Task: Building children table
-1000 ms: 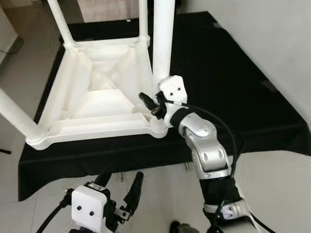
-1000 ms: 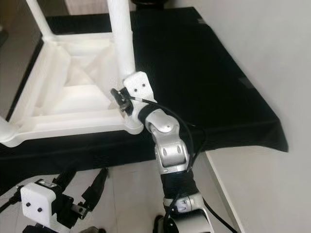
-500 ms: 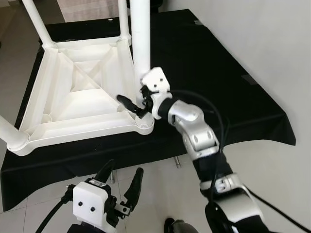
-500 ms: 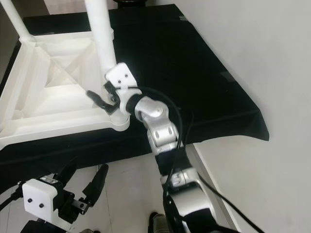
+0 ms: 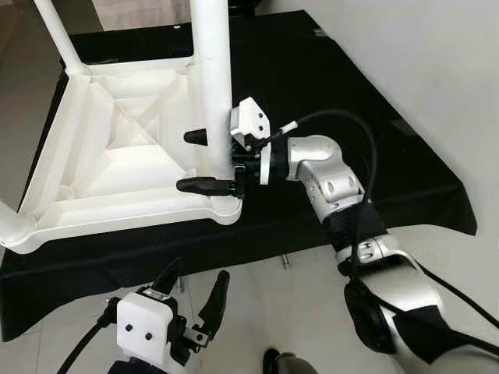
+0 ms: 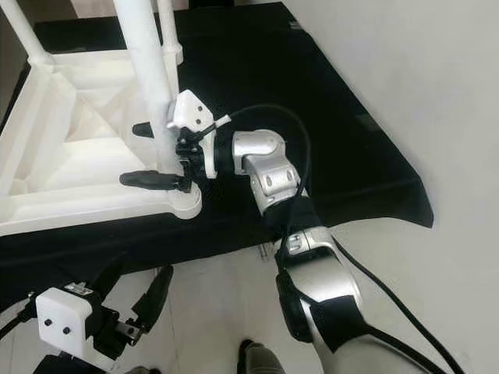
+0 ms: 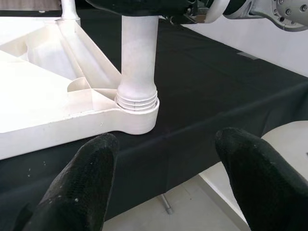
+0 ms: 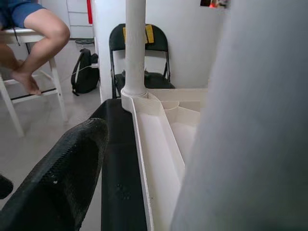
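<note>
A low platform draped in black cloth (image 5: 327, 101) fills the middle of the head views, with pale floor tiles along the bottom edge and a white wall at the right. On the cloth, at the upper left of the frame, lies the white moulded-plastic children's table top (image 5: 117, 167), underside up so its corner sockets face upward to take the legs. A white round plastic leg (image 5: 212, 86) stands upright in the near corner socket; in the left wrist view its threaded collar (image 7: 137, 100) shows a few rings above the socket rim, so it looks not fully seated. Other legs rise at the far corners.

The right gripper (image 5: 209, 160) reaches in from the right, its two black fingers spread, one on each side of the leg just above the socket. They look set to close on the leg and turn it, though whether they touch it I cannot tell. The left gripper (image 5: 191, 292) hangs idle at the bottom left, fingers parted and empty. A seated person's bare legs (image 8: 36, 43) show in the right wrist view.
</note>
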### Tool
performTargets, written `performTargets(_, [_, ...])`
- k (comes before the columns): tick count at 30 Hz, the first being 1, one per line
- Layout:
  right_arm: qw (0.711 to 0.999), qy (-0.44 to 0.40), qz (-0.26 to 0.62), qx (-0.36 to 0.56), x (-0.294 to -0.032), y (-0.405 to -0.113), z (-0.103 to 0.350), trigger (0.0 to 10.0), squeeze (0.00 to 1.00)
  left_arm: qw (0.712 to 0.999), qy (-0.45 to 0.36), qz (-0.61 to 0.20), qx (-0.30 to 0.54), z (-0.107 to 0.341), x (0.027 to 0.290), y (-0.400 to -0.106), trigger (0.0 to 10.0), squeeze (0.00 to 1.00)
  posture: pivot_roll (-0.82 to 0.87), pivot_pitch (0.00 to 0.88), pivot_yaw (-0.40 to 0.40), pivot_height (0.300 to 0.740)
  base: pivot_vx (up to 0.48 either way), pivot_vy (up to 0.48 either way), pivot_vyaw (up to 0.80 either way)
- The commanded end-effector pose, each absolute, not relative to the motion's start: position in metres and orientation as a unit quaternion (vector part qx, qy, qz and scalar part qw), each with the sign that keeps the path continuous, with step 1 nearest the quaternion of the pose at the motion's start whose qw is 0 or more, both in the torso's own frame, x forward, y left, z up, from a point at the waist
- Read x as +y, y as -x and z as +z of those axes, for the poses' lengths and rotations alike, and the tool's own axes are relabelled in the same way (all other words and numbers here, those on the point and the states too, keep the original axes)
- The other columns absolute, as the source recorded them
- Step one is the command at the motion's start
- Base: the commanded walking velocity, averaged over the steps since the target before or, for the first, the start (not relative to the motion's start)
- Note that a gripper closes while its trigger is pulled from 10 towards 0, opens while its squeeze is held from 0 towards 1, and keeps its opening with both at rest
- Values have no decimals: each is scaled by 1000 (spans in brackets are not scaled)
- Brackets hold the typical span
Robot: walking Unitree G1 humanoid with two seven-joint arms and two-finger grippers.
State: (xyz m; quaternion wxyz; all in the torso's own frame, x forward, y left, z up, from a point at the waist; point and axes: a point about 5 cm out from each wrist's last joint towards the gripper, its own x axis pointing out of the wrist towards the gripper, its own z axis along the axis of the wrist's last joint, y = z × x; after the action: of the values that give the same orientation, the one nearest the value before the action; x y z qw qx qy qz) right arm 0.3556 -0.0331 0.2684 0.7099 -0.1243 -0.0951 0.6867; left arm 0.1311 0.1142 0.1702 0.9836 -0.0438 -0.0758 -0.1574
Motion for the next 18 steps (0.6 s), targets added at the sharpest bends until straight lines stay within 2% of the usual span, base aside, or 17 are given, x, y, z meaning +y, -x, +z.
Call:
performTargets(1, [695, 120, 703, -97, -27, -354, 271, 0, 0, 985, 44, -154, -65, 168, 114, -130, 10000, 0, 44, 217, -54, 740, 0, 0, 0])
performTargets(8, [683, 115, 716, -92, -32, -358, 270, 0, 0, 985, 43, -152, -65, 169, 114, -129, 10000, 0, 45, 220, -51, 740, 0, 0, 0])
performTargets(12, [693, 125, 703, -98, -38, -362, 269, 0, 0, 985, 43, -152, -65, 169, 114, -129, 10000, 0, 40, 219, -50, 740, 0, 0, 0])
performTargets(14, [718, 130, 675, -105, -45, -365, 267, 0, 0, 985, 43, -152, -65, 169, 114, -129, 10000, 0, 35, 217, -51, 740, 0, 0, 0])
performTargets(16, [728, 133, 664, -109, -48, -366, 266, 0, 0, 985, 43, -151, -65, 168, 114, -129, 10000, 0, 35, 217, -51, 740, 0, 0, 0])
performTargets(17, [763, 132, 622, -112, -53, -369, 264, 0, 0, 985, 43, -151, -65, 168, 114, -129, 10000, 0, 32, 218, -53, 740, 0, 0, 0])
performTargets(18, [763, 132, 622, -112, -53, -369, 264, 0, 0, 985, 43, -151, -65, 168, 114, -129, 10000, 0, 32, 218, -53, 740, 0, 0, 0])
